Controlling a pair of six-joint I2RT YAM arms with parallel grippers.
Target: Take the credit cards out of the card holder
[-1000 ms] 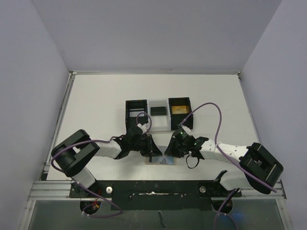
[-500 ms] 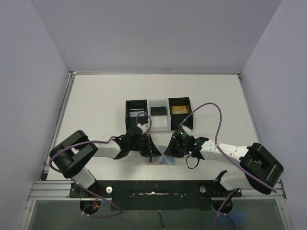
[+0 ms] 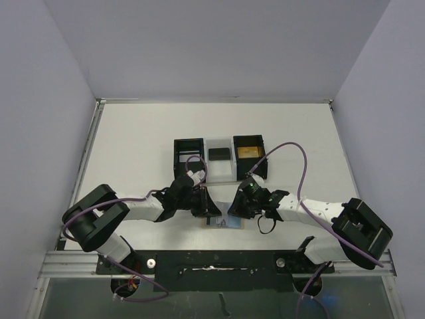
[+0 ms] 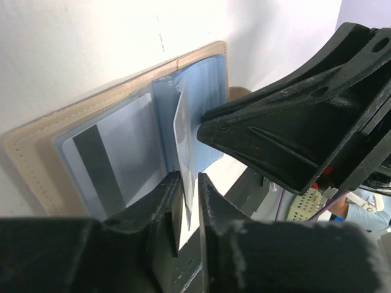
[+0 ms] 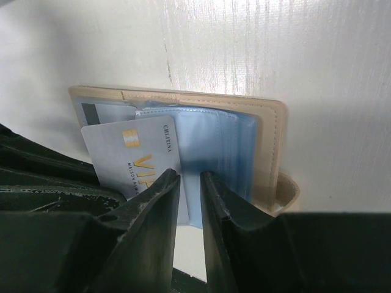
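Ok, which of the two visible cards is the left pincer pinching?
The gold-lettered VIP card, standing edge-up in the left pincer; the magnetic-stripe card lies flat in its sleeve.

Robotics lab bench, white table (image 3: 133,139), bare grey walls (image 3: 40,119), two bolted arms (image 3: 143,207)
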